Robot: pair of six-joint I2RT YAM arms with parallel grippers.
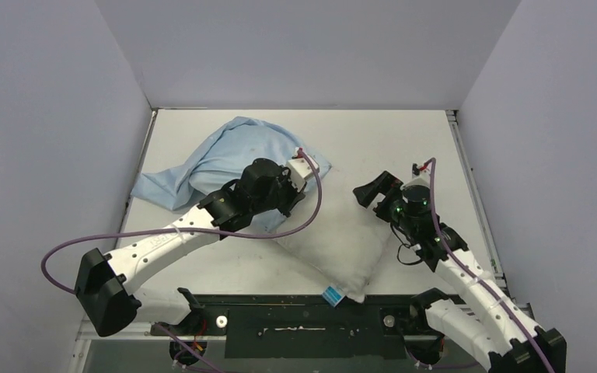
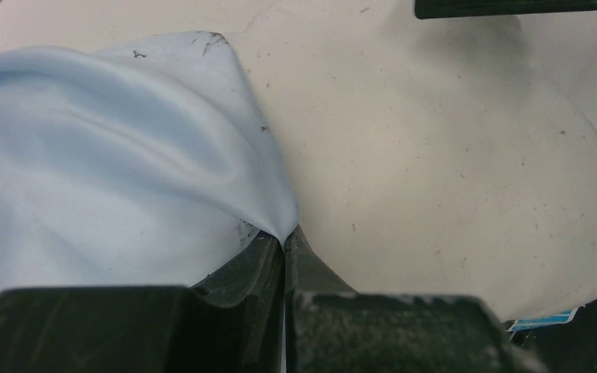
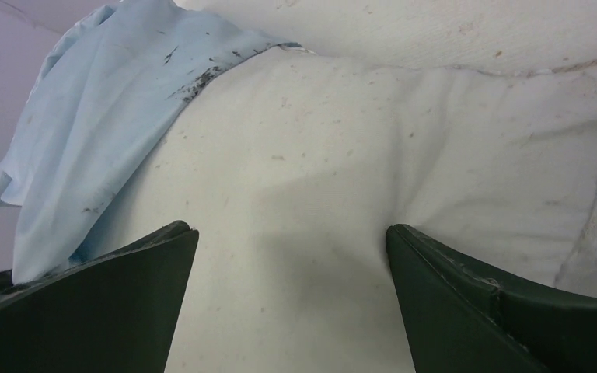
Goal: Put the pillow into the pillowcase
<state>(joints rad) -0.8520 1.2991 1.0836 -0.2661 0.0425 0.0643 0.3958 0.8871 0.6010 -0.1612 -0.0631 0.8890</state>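
The left gripper (image 2: 284,242) is clenched on an edge of the pillowcase (image 2: 109,155). The pillow (image 1: 342,245) lies diagonally on the table (image 1: 404,140), its far end just under the blue cloth. The right gripper (image 3: 289,233) hangs spread wide over the pillow, grasping nothing. We advise lifting the edge clear, then pushing the pillow straight into the opening.

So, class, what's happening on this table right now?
The left gripper is shut on an edge of the light blue pillowcase, which drapes over the far end of the off-white pillow. The right gripper is open over the pillow, holding nothing. Most of the pillow lies uncovered.
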